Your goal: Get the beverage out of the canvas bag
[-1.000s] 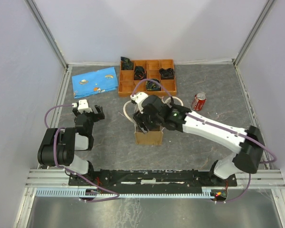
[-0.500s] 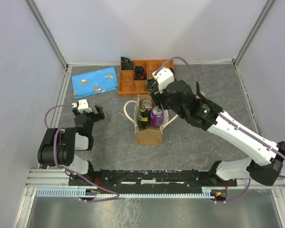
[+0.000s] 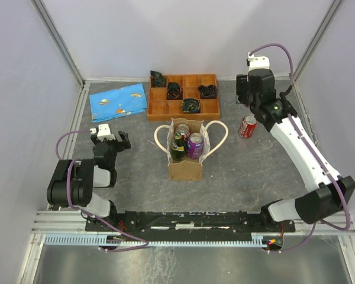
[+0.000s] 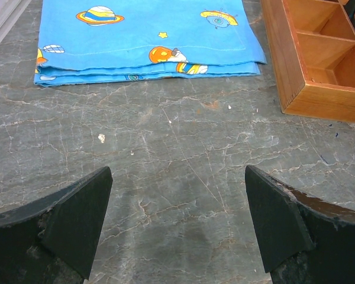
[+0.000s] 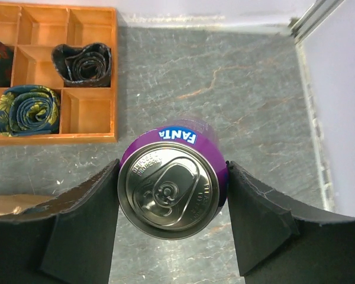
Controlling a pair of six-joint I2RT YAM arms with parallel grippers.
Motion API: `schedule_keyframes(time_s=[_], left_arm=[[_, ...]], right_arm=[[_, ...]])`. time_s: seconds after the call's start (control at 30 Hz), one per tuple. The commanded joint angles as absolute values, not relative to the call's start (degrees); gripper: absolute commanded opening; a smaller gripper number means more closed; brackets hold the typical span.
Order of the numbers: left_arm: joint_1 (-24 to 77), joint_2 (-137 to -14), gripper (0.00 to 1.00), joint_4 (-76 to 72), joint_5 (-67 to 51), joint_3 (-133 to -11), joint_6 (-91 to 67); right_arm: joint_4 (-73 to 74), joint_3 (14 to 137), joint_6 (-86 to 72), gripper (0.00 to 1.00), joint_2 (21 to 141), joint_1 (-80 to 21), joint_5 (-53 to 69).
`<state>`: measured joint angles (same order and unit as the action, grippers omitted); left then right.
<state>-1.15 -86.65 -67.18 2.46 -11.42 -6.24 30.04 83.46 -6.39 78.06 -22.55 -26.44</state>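
The right gripper (image 5: 173, 177) is clamped on a purple Fanta can (image 5: 165, 201), one black pad against each side, held up over the grey, marble-veined table (image 5: 236, 77) at the far right, well clear of the canvas bag (image 3: 185, 168). From overhead the can cannot be made out: the wrist and its white camera block hide it, and only the wrist view shows its silver lid and pull tab. The bag stands upright in the middle of the table, boxy and tan, with its cream rope handles (image 3: 219, 133) looped out to either side. Its mouth is open, and another purple can (image 3: 195, 145) stands inside beside a dark green bottle and a dark red can whose labels are too small to read. A red soda can (image 3: 247, 126) stands on the table between the bag and the right arm. Behind the bag is the wooden compartment tray (image 5: 53, 139), with rolled patterned fabric in some cells. The left gripper (image 4: 177, 177) hangs low over bare table with its fingers spread and nothing between them, and a folded blue cloth with planets (image 4: 148, 35) lies ahead of it. Open tabletop runs from the held can to the metal corner post (image 5: 310, 18).
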Motion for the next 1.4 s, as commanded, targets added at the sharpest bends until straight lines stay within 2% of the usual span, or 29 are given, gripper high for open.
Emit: schedule_keyframes(time_s=[0.0,0.5,0.73,1.17,1.37], left_arm=[[-0.97,-86.93,0.99,-68.64,2.4,-12.91,-2.53],[-0.97,-86.92,0.99,-68.61,2.38,-12.92,-2.55],[-0.96,-87.0,0.99,-68.58,2.43,-12.92,-2.49],[-0.94,-87.01,0.99,-68.56,2.44,-12.88,-2.48],[-0.9,-86.99,0.99,-68.6,2.48,-12.92,-2.54]], right_arm=[[25.2,86.05,-11.79,0.0,81.74,-19.35,-16.64],[28.02,84.44,-14.53,0.0,92.63,-17.02,-4.97],[22.6,76.38,-16.79,0.0,93.09,-16.78,-1.07],[20.33,72.38,-17.85,0.0,94.81,-16.87,0.34],[18.83,71.62,-17.33,0.1,96.01,-16.87,-0.7]])
